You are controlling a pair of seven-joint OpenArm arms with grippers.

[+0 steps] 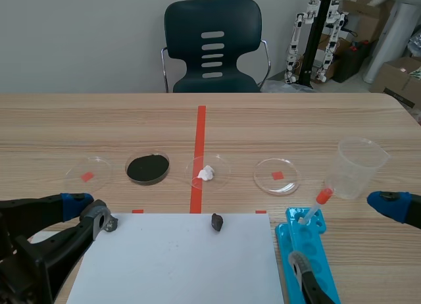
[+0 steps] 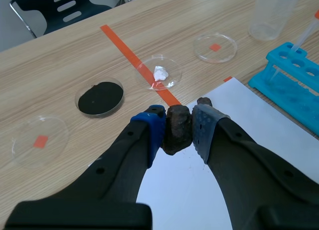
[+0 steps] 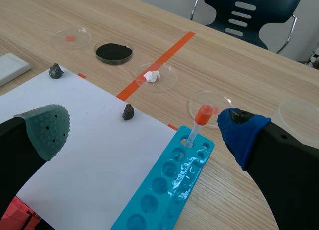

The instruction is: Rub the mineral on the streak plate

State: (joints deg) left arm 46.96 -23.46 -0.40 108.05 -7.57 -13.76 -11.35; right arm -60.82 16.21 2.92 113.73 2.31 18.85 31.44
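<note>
Dark, rough mineral (image 2: pixel 177 128) is pinched between the pads of the left gripper (image 2: pixel 178 124), in the air near the far left corner of the white paper. The paper lies rightward and nearer from the mineral. The right gripper (image 3: pixel 145 130) is held spread near the blue rack (image 3: pixel 164 190), beside the paper's right edge.

A black-powder dish (image 1: pixel 127 168) and a white-lump dish (image 1: pixel 222 166) are sitting between two clear dishes (image 1: pixel 99 169) (image 1: pixel 266 176). A blue rack (image 1: pixel 322 258) is holding a dropper (image 1: pixel 314 208) beside a plastic cup (image 1: pixel 358 169); a chair (image 1: pixel 212 46) is standing behind the table (image 1: pixel 66 120).
</note>
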